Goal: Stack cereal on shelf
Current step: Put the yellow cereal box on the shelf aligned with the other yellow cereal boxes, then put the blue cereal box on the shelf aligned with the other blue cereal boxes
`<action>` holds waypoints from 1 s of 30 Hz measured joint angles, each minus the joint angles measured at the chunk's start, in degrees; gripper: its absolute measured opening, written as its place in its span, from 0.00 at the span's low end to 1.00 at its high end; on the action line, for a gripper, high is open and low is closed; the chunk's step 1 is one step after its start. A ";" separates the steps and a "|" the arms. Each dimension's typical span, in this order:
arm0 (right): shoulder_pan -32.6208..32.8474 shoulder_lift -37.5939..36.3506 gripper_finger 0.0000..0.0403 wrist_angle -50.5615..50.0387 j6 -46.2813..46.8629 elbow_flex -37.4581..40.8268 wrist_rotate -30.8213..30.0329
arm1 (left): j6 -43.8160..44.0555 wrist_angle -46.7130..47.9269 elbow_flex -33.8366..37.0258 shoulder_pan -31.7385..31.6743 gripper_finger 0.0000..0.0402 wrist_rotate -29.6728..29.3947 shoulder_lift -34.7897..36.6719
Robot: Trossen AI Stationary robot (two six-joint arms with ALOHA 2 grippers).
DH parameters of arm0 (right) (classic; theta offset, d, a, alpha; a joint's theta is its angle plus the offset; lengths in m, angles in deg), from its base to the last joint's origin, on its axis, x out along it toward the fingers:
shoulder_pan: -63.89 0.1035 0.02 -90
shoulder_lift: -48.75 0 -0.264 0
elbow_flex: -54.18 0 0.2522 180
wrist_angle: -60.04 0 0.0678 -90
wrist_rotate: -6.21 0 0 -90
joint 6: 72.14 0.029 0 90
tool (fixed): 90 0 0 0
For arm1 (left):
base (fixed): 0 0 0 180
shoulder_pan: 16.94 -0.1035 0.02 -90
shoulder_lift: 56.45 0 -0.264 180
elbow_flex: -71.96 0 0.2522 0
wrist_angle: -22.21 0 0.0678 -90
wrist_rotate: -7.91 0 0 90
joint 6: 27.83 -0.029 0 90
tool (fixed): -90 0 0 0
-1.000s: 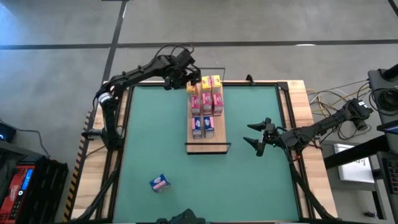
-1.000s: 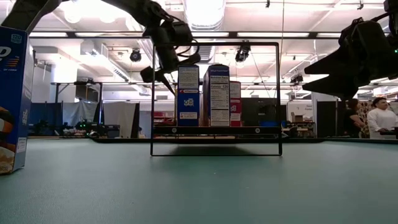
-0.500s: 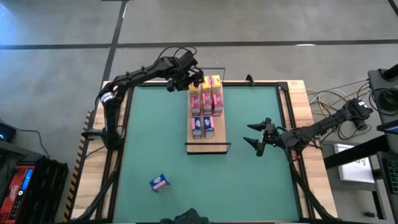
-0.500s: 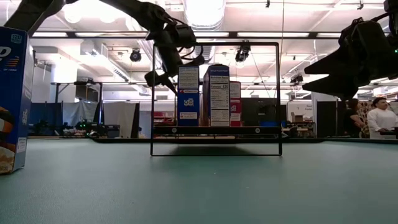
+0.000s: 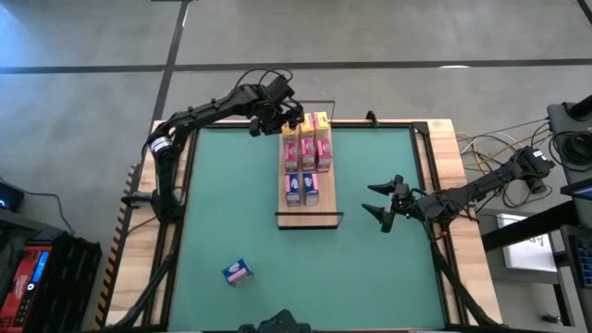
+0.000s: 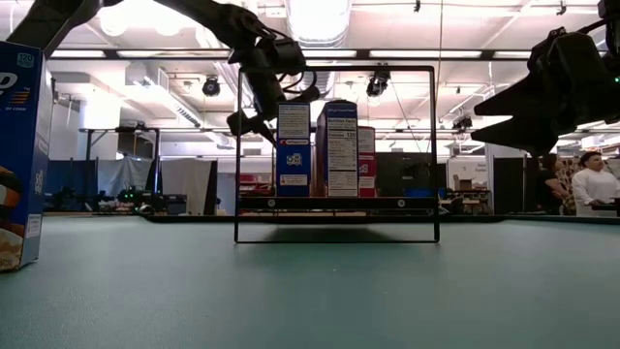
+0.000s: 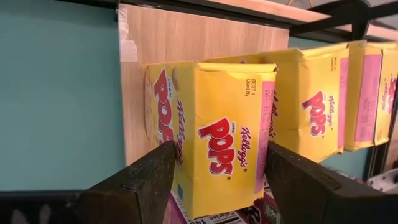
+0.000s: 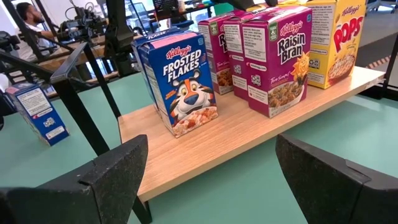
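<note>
The shelf (image 5: 310, 217) is a wooden plank with black wire end frames (image 6: 334, 68), lying mid-table. Cereal boxes stand on it in rows: yellow (image 5: 319, 121) at the far end, pink (image 5: 307, 153) in the middle, blue (image 5: 301, 188) nearer. My left gripper (image 5: 285, 120) is at the far left corner of the plank, shut on a yellow Corn Pops box (image 7: 217, 124). My right gripper (image 5: 384, 205) hovers open to the right of the shelf, with nothing between its fingers. One blue box (image 5: 238, 272) lies loose near the table's front left. My left gripper pinches the yellow box between its two fingers, one on the left side face (image 7: 163, 134) and one on the pink-striped side (image 7: 264, 155). The fingers come slanting down from above. The box stands upright beside two other yellow boxes (image 7: 311, 106). Whether its bottom rests on the plank is hidden.
Bare plank (image 8: 205, 155) shows between the blue boxes and the near wire frame. The loose blue box (image 6: 19, 155) stands close to the low camera at the left. Green table lies free on both sides of the shelf. People and equipment are in the room behind.
</note>
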 joint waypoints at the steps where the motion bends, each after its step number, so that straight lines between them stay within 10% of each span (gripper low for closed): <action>1: 0.01 0.02 0.85 0.00 0.00 0.00 -0.02 | -0.65 0.02 0.00 0.00 0.55 0.02 0.02; 20: -0.01 0.00 0.85 -0.02 0.00 0.00 0.00 | -4.42 18.48 -12.75 0.11 0.90 -0.38 0.20; 30: 0.01 0.00 0.85 -0.02 0.00 0.00 0.00 | 1.34 36.23 -12.23 2.02 0.92 -5.19 2.84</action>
